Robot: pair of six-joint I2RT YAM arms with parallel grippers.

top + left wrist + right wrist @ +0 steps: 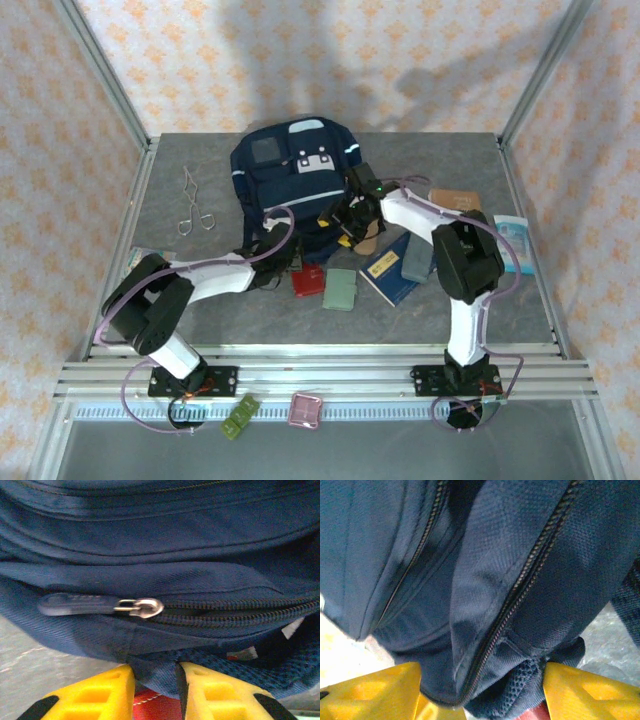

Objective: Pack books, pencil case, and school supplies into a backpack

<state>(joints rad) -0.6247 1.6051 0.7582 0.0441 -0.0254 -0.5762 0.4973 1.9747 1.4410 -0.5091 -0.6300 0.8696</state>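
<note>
Packing has hardly begun, by my reading: nothing is seen inside the backpack (290,175), and every item lies out on the bench (200,310). The backpack lies flat at mid-bench toward the far edge, front up. The left wrist view shows a zip slider (145,607) with the teeth to its right parted and a dark gap between them, so getting a compartment open looks like the step in hand.

The left claw (155,672) is nearly closed, pinching a fold of the backpack's lower edge. The right claw (481,670) stands wide at the backpack's right side with a thick bunch of fabric between its fingers. I cannot tell whether it is clamping.

Still to go in:
- The blue book (388,272), just right of the backpack's near end.
- The brown book (455,200), farther right.
- The pencil case (370,240), partly under the right claw.
- The grey slab (418,262), beside the blue book.
- The green case (340,290) and the red case (308,282), side by side near the backpack's lower edge.

The room is a booth of orange-patterned wallpaper (300,60) with metal corner posts (105,70). The bench top is grey and mottled, with a ribbed rail (320,375) along the near edge. A pale blue packet (515,243) lies at the right and a thin metal tool (192,205) at the left. A green bit (240,415) and a pink bit (305,410) sit below the rail.
</note>
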